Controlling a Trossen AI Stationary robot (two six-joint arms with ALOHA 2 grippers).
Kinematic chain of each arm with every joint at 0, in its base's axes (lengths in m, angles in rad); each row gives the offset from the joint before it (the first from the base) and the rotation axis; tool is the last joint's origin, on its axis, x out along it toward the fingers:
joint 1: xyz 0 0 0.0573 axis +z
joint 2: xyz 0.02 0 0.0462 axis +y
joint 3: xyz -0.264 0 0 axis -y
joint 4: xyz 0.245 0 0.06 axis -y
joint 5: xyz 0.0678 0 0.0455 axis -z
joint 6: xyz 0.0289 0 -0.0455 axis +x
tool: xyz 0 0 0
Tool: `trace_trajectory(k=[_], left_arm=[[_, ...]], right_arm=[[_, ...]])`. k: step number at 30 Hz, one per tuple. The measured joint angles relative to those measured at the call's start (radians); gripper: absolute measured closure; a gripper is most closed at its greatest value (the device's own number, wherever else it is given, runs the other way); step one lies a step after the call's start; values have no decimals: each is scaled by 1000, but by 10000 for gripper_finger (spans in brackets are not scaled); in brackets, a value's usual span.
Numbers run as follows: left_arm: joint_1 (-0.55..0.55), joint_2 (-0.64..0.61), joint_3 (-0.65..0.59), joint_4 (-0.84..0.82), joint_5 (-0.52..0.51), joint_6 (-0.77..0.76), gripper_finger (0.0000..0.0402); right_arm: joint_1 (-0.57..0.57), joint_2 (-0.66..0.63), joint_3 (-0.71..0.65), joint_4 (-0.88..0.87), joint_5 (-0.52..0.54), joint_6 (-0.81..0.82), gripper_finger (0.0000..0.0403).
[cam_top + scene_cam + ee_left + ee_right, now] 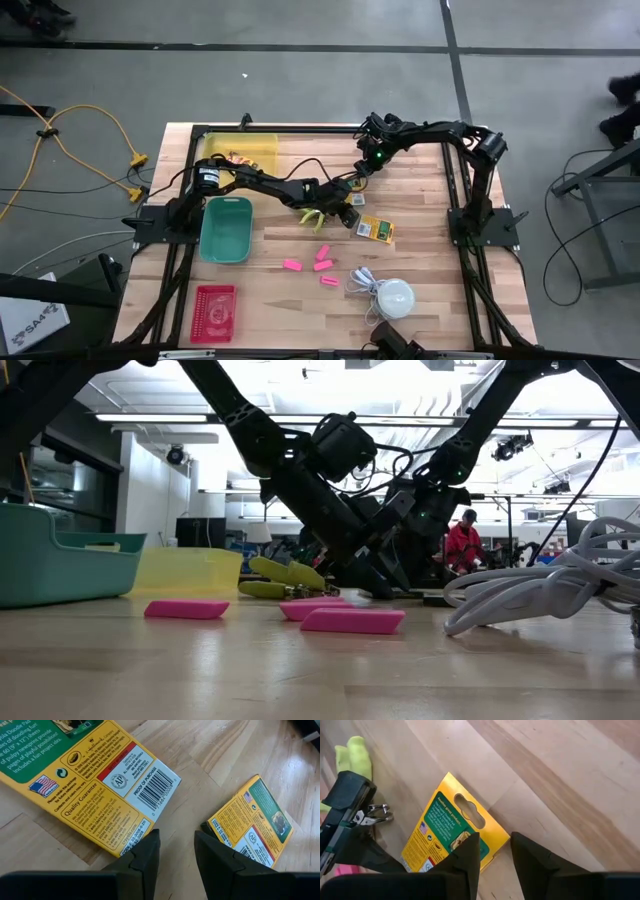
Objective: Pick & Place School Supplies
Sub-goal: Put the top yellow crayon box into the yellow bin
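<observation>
L gripper (176, 851) hangs low over the wooden tabletop (210, 755), fingers (142, 857) partly open, nothing between them. A flat yellow-and-green cardboard box (95, 785) lies just ahead, its corner beside one fingertip; a second same-type box (255, 825) lies off the other finger.

R gripper (495, 852) also partly open, empty, tips just above the edge of a yellow-green box with hang slot (452, 832). Lime-green-handled scissors (312, 216) and pink eraser blocks (322, 264) lie nearby.

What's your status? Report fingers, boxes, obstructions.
Left gripper fingers open, empty, over bare wood between two yellow-and-green boxes. Right gripper open, empty, above a box. Both arms crowd mid-table; scissors close by.
</observation>
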Motion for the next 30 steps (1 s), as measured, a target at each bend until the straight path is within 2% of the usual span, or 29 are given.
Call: trace_trajectory(k=[23,30], left_arm=[[0,0,0,0,0,1,280],[0,0,0,0,1,1,280]], right_arm=[[-10,1,0,3,-49,-11,302],[-18,1,1,-4,-73,-30,327]])
